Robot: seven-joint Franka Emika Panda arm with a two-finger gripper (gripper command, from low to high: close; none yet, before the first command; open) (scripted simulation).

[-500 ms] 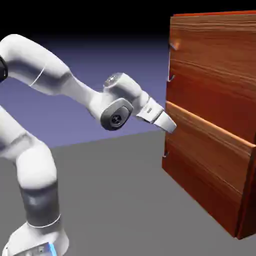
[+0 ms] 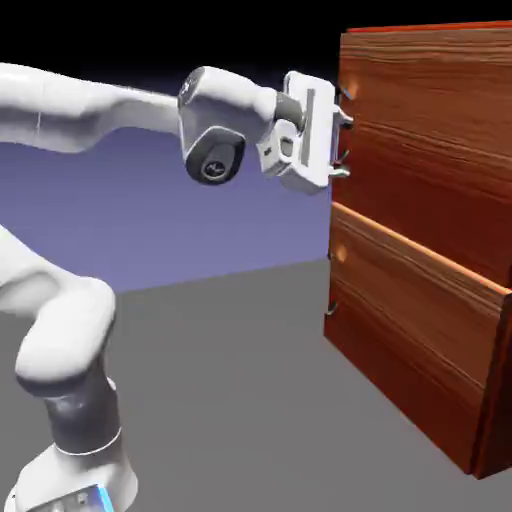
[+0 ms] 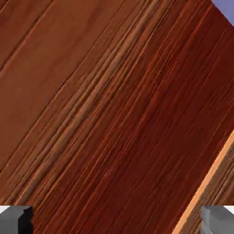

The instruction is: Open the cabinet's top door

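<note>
The cabinet [image 2: 430, 230] of reddish-brown wood stands at the exterior view's right. Its top door [image 2: 430, 120] is flush with the front, and the thin silver handle [image 2: 347, 92] shows at the door's left edge. My gripper [image 2: 344, 145] faces the door at handle height, almost touching the front, with one fingertip [image 2: 344, 119] above the other. Whether the fingers straddle the handle I cannot tell. In the hand view the top door [image 3: 105, 105] fills the picture, the grey fingertips [image 3: 16, 219] sit far apart at the bottom corners, and nothing lies between them. No handle shows there.
The lower panel [image 2: 420, 330] with its lighter top edge juts out slightly below the top door, and its small handle [image 2: 330, 308] sits at its left edge. That light edge [image 3: 208, 180] crosses the hand view's lower right. Grey floor [image 2: 220, 400] lies before the cabinet.
The hand has risen from the lower panel's top edge to the top door's handle height, turned to face the cabinet, and moved closer to it.
</note>
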